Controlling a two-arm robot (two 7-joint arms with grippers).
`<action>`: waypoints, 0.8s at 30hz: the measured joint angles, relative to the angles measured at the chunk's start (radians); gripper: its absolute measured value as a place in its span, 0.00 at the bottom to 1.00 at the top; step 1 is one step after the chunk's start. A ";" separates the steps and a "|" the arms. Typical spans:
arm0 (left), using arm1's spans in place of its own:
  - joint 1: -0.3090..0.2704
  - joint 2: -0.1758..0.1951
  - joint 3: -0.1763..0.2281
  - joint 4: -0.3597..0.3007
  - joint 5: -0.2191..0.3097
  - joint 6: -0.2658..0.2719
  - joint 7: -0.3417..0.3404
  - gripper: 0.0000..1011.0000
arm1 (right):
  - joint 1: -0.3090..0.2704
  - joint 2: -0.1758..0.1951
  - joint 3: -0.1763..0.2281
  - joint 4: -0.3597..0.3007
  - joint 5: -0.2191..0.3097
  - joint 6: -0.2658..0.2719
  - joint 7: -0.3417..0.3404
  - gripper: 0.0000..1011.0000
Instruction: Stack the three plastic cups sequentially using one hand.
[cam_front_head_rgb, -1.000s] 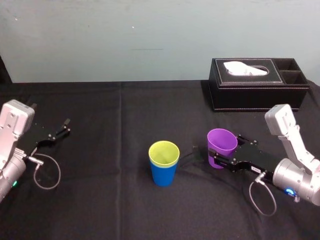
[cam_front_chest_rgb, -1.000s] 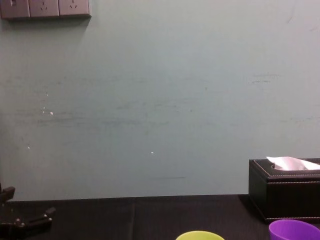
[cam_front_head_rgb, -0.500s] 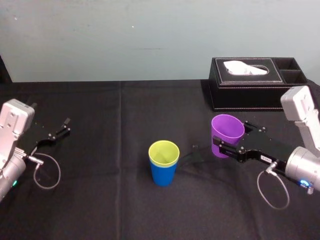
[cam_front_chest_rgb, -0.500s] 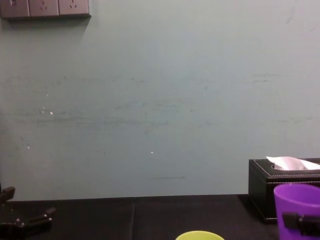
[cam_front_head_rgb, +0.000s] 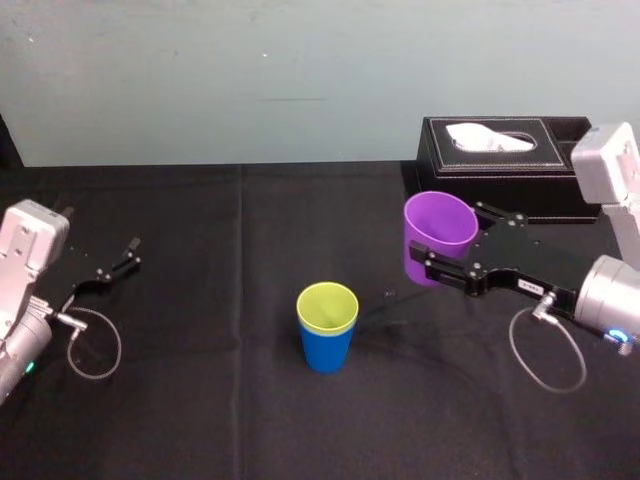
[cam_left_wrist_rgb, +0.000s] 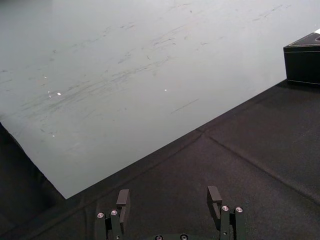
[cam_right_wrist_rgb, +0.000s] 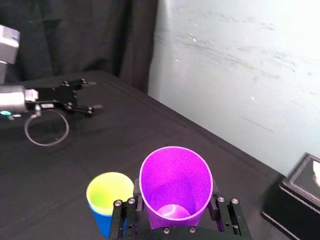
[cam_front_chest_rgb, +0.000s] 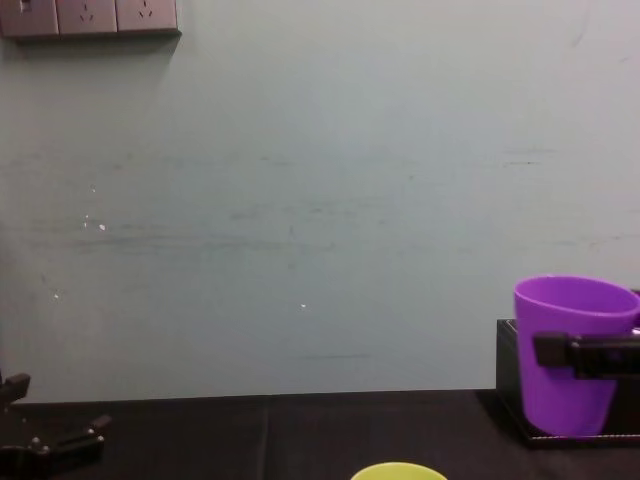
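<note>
My right gripper (cam_front_head_rgb: 446, 232) is shut on the purple cup (cam_front_head_rgb: 432, 222), one finger on each side of its wall, and holds it upright in the air to the right of the other cups. In the right wrist view the purple cup (cam_right_wrist_rgb: 175, 175) sits between the fingers (cam_right_wrist_rgb: 222, 209); the chest view shows this cup (cam_front_chest_rgb: 565, 315) raised in front of the tissue box. A yellow-green cup (cam_front_head_rgb: 328, 306) stands nested inside a blue cup (cam_front_head_rgb: 328, 352) at the table's middle, also visible below the gripper (cam_right_wrist_rgb: 106, 190). My left gripper (cam_front_head_rgb: 112, 262) rests open at the far left (cam_left_wrist_rgb: 168, 200).
A black tissue box (cam_front_head_rgb: 505, 165) stands at the back right, just behind the raised cup. A black cloth (cam_front_head_rgb: 220, 400) covers the table. A pale wall (cam_front_chest_rgb: 300, 200) rises behind it. Cable loops hang by both wrists.
My right gripper has lifted the purple cup off the table and carried it up and slightly left, toward the nested cups. The left arm and the nested cups have not moved.
</note>
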 joint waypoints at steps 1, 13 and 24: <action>0.000 0.000 0.000 0.000 0.000 0.000 0.000 1.00 | 0.004 0.000 -0.004 -0.002 0.001 0.002 0.001 0.72; 0.000 0.000 0.000 0.000 0.000 0.000 0.000 1.00 | 0.096 -0.029 -0.117 -0.010 -0.018 0.023 0.017 0.72; 0.000 0.000 0.000 0.000 0.000 0.000 0.000 1.00 | 0.140 -0.062 -0.189 0.010 -0.046 0.031 0.016 0.72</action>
